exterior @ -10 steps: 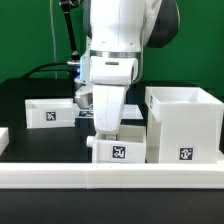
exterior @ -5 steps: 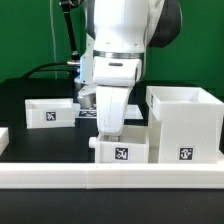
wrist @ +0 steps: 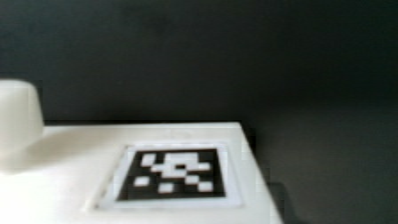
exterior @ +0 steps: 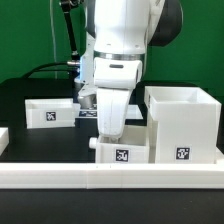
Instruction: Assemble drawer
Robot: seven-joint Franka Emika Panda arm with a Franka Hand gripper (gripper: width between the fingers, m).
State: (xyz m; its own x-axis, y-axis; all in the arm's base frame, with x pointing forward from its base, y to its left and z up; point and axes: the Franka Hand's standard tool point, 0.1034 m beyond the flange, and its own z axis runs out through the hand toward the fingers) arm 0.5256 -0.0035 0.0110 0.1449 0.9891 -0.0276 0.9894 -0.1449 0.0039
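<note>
Exterior view: housing stands open-topped by the desk's near edge, toward the exterior view's right corner, likely ready to take trays. One tray sits just beside it under the pincer, whose grip I cannot tell. Second tray lies behind, well apart. A border bar hems the near edge.

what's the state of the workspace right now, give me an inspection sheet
surface: black table, bare patches showing
job's things: housing upright with its top open, at the exterior view's right; front tray close beside it, contact unclear, knob toward the exterior view's left; second tray farther back on the left
clutter: nothing seen
grippers: gripper low at the front tray, fingertips hidden, open or shut cannot be told
cables: black cable behind the arm on the left
surroundings: white border bar along the front; green backdrop
</note>
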